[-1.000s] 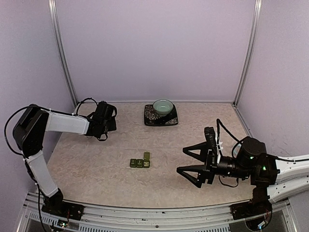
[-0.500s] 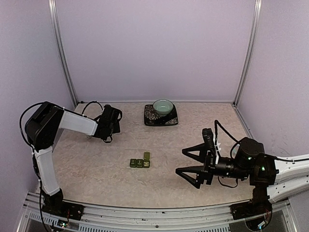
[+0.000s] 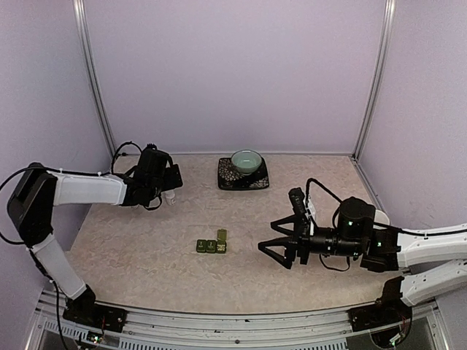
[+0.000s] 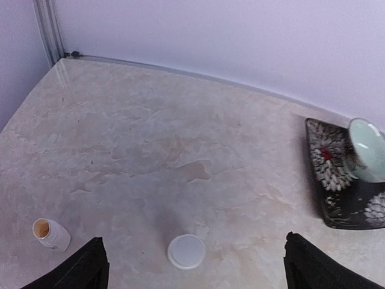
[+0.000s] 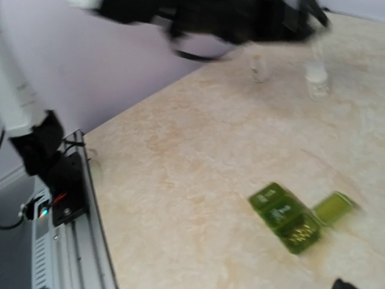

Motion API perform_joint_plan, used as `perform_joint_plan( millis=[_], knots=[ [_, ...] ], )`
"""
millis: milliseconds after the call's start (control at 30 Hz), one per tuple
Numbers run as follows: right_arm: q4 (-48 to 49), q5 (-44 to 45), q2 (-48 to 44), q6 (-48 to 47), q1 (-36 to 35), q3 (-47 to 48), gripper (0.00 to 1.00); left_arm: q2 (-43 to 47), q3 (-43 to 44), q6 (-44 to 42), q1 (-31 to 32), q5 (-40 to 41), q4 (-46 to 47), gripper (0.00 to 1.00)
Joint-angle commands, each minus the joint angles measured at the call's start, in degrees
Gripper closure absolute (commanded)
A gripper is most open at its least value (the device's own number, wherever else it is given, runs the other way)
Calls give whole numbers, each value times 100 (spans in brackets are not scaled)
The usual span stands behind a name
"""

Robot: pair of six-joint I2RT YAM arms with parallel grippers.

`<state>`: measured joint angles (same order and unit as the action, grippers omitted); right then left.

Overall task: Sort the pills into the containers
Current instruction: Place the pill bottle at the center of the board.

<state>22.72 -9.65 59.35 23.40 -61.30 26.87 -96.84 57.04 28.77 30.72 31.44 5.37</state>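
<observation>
The containers [image 3: 211,246] are a dark green strip of three joined compartments in the middle of the table. In the right wrist view the containers [image 5: 287,215] show one lid flipped open, with small yellowish pills [image 5: 299,232] inside that compartment. My left gripper [image 3: 166,184] is open above a white-capped pill bottle [image 4: 186,251], which stands free between the fingers [image 4: 90,268]. A second small bottle [image 4: 51,233], uncapped, stands to its left. My right gripper [image 3: 267,238] is open and empty, to the right of the containers.
A teal bowl [image 3: 246,160] sits on a dark patterned plate [image 3: 257,180] at the back centre. Purple walls close in the table on three sides. A metal rail [image 3: 219,321] runs along the near edge.
My left gripper has opened and let go of the white-capped bottle, which now stands on the table. The right arm has moved left, closer to the containers.
</observation>
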Motion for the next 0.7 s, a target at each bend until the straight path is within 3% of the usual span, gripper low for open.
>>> perform_joint_plan(
  millis=[0,267,667],
  knots=[
    [449,-1075,510,471,600,287,0,841,-308,355,431,-281,-363,1],
    [972,-2272,1687,867,1532,771,0,1842,-1181,976,1385,-463,-770,1],
    [1815,-3284,3854,1527,2251,1591,2,2139,-2260,1558,1927,-715,-668,1]
  ],
)
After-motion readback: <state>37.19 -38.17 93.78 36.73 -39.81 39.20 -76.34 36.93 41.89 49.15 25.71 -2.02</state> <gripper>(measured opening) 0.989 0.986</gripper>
